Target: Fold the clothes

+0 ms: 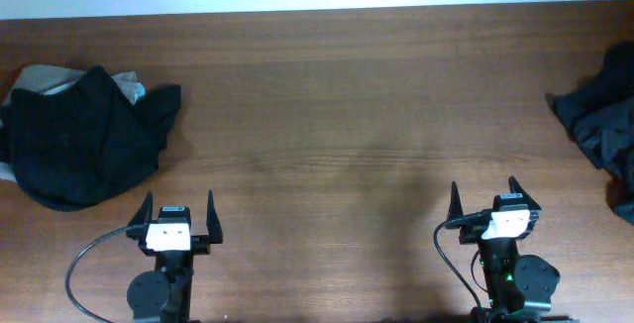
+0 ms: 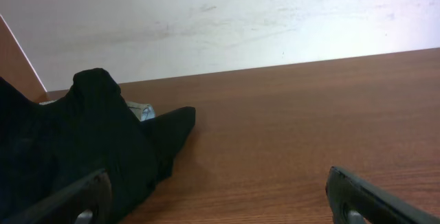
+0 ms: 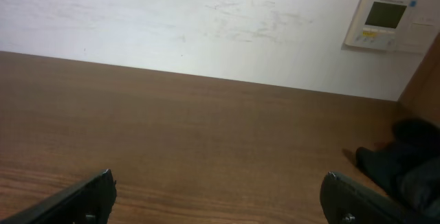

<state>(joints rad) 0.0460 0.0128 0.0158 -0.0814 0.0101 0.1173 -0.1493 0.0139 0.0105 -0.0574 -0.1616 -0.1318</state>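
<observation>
Now, left tool [image 1: 179, 199]: spread, empty.
right tool [image 1: 482, 184]: spread, empty.
clothes [image 1: 84, 135]: black heap, upper left of counter [image 1: 327, 115].

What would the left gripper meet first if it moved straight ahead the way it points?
The left gripper is open and faces mostly bare table. The black garment lies left of centre; the gripper would probably pass above it and meet the white wall first, though depth is hard to judge.
</observation>
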